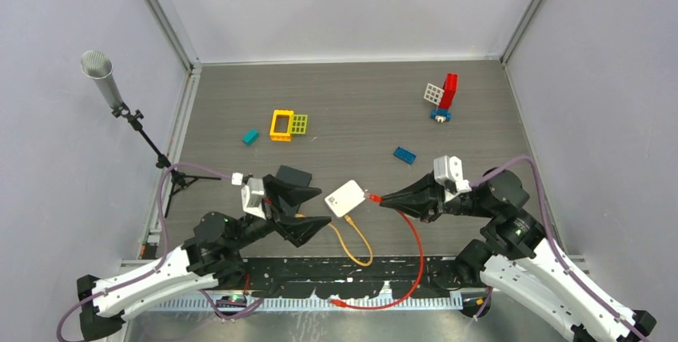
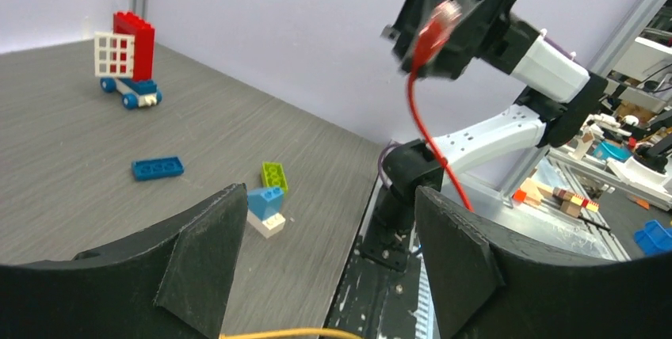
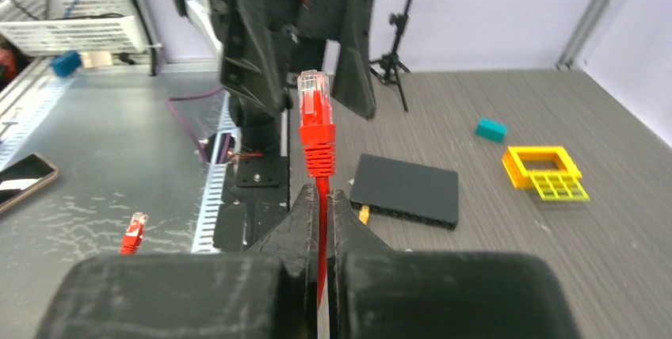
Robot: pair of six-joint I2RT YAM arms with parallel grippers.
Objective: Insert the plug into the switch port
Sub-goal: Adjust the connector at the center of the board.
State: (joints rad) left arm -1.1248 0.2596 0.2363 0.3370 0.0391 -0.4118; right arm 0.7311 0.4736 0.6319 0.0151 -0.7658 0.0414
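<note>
From above, the white switch (image 1: 345, 197) lies on the grey surface (image 1: 352, 102) between the two arms. The left jaws stand wide open and empty high above the table, while the right jaws are pinched shut on the red cable (image 1: 420, 256) right behind the red plug (image 1: 372, 196), whose tip is held well above the switch. The left wrist view shows its own jaws spread apart with nothing between them, and the plug (image 2: 434, 30) held up in the right jaws beyond. In the right wrist view the plug (image 3: 317, 121) stands upright above the closed jaws, its cable clamped between them.
</note>
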